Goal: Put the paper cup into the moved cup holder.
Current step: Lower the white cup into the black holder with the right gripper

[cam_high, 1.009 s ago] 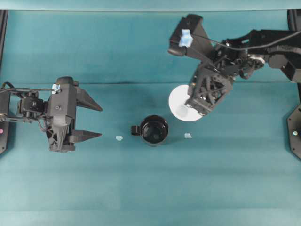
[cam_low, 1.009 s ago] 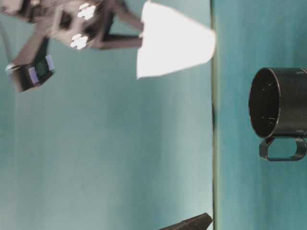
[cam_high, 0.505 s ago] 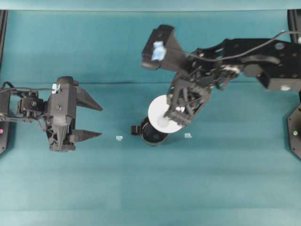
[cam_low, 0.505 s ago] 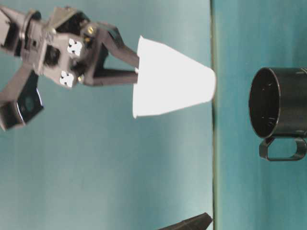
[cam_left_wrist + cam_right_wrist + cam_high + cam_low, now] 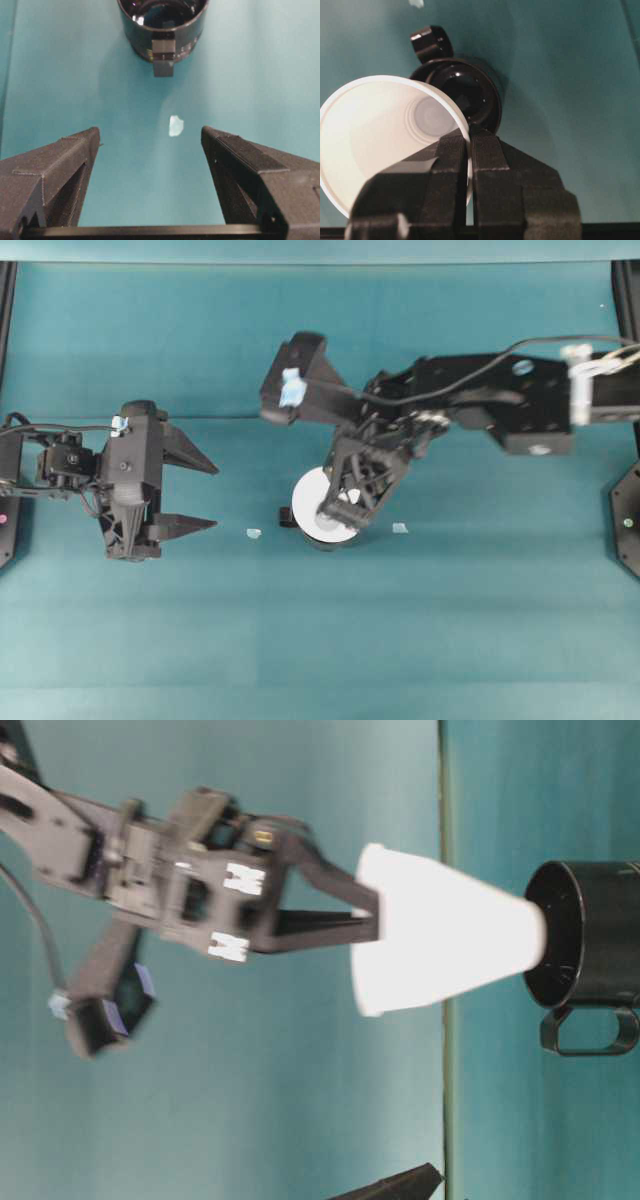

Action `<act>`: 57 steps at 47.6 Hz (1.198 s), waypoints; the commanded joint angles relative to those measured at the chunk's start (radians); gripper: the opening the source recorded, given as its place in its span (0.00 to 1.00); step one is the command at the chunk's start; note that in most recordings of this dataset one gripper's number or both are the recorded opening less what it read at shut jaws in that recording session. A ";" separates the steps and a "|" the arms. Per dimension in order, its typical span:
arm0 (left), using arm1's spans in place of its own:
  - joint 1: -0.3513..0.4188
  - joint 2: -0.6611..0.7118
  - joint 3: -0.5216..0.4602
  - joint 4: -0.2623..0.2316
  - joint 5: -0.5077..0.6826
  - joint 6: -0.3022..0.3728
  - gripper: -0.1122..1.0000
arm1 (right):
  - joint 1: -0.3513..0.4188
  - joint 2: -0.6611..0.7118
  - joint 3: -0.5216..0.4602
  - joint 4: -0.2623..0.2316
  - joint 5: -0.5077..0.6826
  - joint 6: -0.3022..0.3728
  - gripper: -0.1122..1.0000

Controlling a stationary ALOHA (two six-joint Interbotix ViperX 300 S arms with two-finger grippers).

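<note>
Over the last second we have swung the right gripper (image 5: 345, 508) from off to one side to directly over the cup holder (image 5: 465, 92), carrying the paper cup (image 5: 440, 945) pinched by its rim. The cup's narrow base now sits at the holder's mouth, just ahead of our fingertips, tilted and not yet seated. We judge that lowering and releasing remain. Our left gripper (image 5: 190, 495) hangs wide and empty, well apart, unmoved.
</note>
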 commanded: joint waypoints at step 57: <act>-0.002 0.014 -0.025 0.002 -0.006 0.000 0.85 | 0.000 0.066 0.054 -0.041 -0.126 -0.002 0.12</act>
